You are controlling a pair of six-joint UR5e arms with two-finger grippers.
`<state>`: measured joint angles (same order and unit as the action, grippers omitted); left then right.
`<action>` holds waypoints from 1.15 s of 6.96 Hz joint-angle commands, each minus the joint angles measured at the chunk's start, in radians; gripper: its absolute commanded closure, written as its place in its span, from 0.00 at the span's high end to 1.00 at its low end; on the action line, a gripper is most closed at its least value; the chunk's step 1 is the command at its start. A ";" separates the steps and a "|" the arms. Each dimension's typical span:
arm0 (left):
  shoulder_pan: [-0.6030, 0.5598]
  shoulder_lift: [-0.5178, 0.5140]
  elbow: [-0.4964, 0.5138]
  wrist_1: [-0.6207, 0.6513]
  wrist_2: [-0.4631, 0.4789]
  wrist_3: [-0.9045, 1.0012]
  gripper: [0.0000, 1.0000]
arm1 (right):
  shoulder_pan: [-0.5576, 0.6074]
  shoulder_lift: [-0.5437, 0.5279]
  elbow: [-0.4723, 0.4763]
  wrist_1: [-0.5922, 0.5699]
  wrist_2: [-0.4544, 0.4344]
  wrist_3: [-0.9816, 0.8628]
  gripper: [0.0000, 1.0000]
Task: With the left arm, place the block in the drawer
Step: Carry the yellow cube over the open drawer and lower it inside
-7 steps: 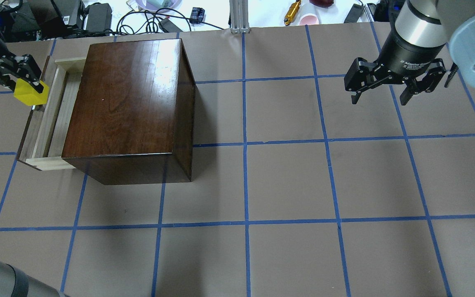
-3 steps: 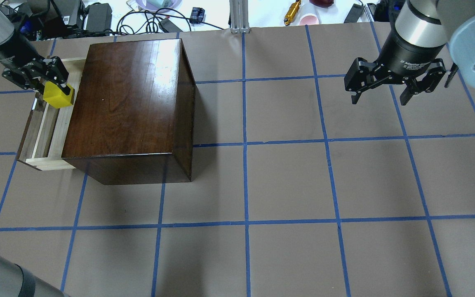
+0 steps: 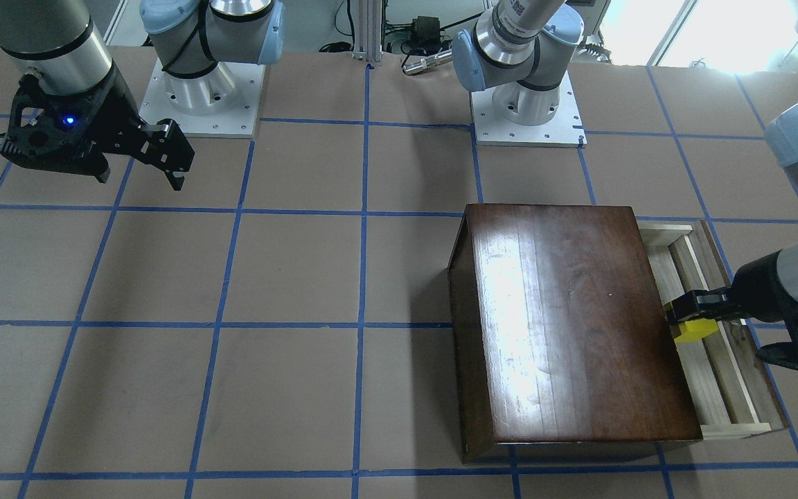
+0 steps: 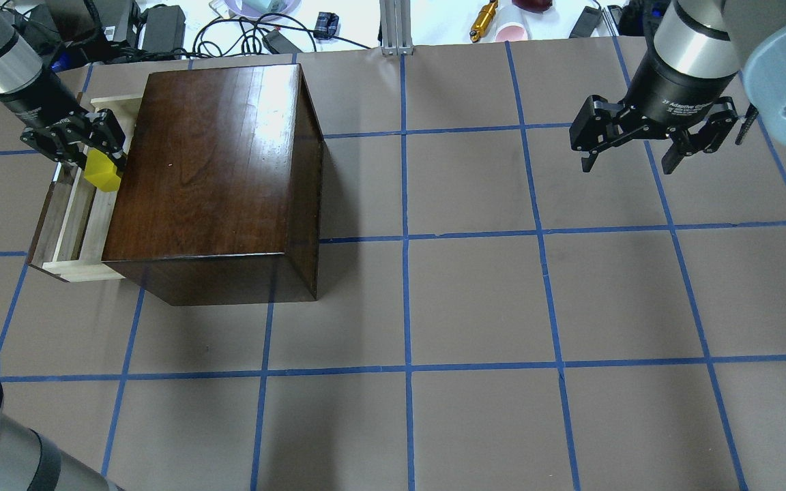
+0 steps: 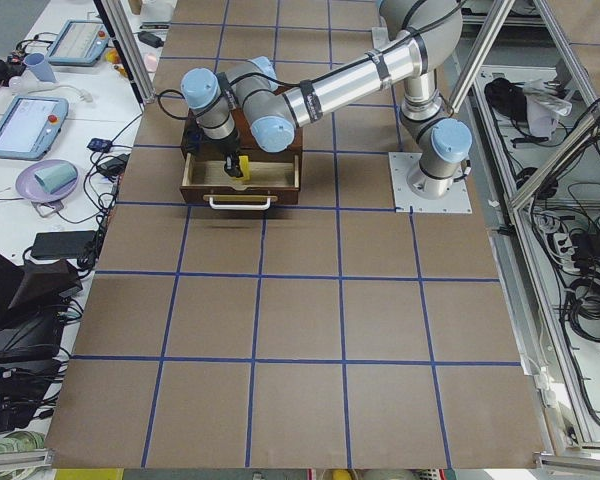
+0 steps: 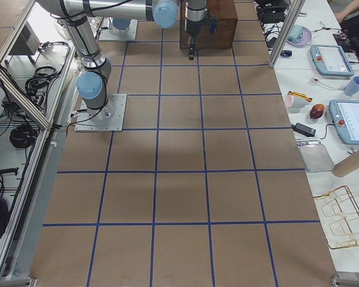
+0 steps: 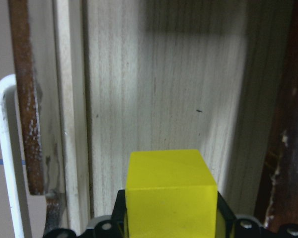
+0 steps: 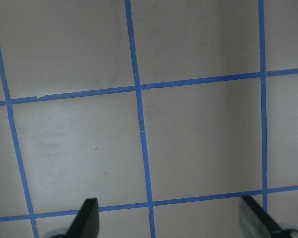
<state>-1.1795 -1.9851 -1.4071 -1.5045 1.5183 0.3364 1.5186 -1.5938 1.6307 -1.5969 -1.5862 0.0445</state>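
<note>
The yellow block (image 4: 103, 172) is clamped in my left gripper (image 4: 98, 162), which hangs over the open drawer (image 4: 82, 218), close beside the dark-brown box (image 4: 215, 177). In the left wrist view the block (image 7: 171, 188) sits between the fingers above the drawer's pale floor (image 7: 164, 89). I cannot tell whether it touches the floor. In the front view the block (image 3: 694, 330) is at the box's edge over the drawer (image 3: 711, 374). My right gripper (image 4: 628, 164) is open and empty, high over the table's far right; the right wrist view (image 8: 169, 220) shows only table below it.
The drawer's white handle (image 7: 5, 148) is on its dark front panel. Cables and power bricks (image 4: 161, 27) and an aluminium post (image 4: 396, 27) lie past the table's far edge. The two arm bases (image 3: 198, 97) (image 3: 527, 104) stand at the robot's side.
My left gripper has carried the block rightward, from outside the drawer's front panel to over the tray beside the box, and lower. The right arm has not moved.
</note>
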 commanded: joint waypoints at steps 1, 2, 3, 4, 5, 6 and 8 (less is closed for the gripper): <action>0.000 -0.011 -0.010 0.004 0.003 0.000 0.04 | 0.000 0.000 0.000 0.000 0.000 0.000 1.00; 0.000 -0.011 -0.010 0.006 0.005 0.001 0.06 | 0.000 0.000 0.000 0.000 0.000 0.000 1.00; 0.000 -0.015 -0.009 0.004 0.000 0.000 0.69 | 0.000 0.000 0.000 0.000 0.000 0.000 1.00; 0.001 -0.017 0.000 -0.002 -0.003 0.000 1.00 | 0.000 0.000 0.000 0.000 0.000 0.000 1.00; 0.001 -0.015 0.003 -0.006 0.000 -0.002 1.00 | 0.000 0.000 0.000 0.000 0.000 0.000 1.00; 0.006 0.000 0.005 -0.013 0.003 -0.002 1.00 | 0.000 0.000 0.000 0.000 0.000 0.000 1.00; 0.011 0.049 0.060 -0.133 0.005 -0.002 1.00 | 0.000 0.000 0.000 0.000 0.000 0.000 1.00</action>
<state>-1.1702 -1.9643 -1.3842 -1.5650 1.5223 0.3345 1.5187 -1.5938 1.6306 -1.5969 -1.5861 0.0445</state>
